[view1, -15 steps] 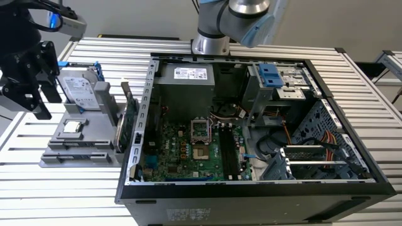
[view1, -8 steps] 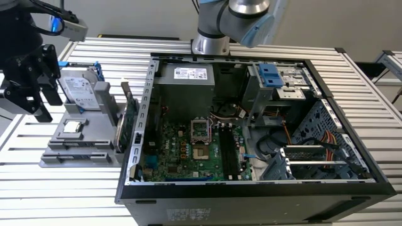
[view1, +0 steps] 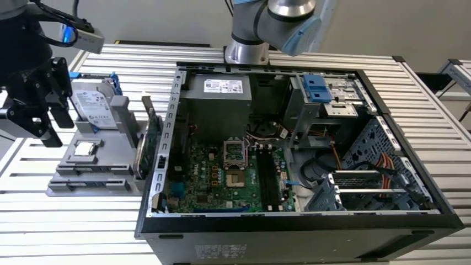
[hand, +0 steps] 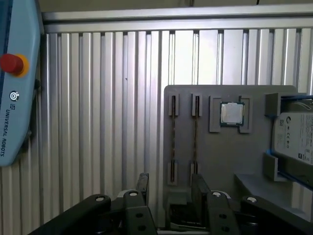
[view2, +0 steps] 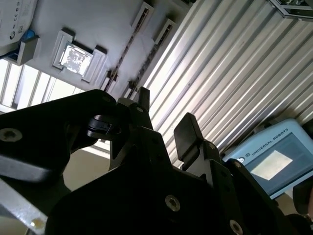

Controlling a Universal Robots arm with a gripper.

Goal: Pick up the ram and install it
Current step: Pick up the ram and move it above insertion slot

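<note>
Hovering the gripper (hand: 171, 191), jaws wide apart and empty, over the grey holder (hand: 220, 156) keeping the ram (hand: 173, 139) edge-on in its slot.

Exterior view: bright, even overhead light. Worktop (view1: 74, 221) slats wash near white at the exterior view's left; computer case (view1: 294, 222) interior is dim. Second wrist view: tool (view2: 165, 115) near-black against glaring slats. First wrist view: flat light, soft shadows.
</note>
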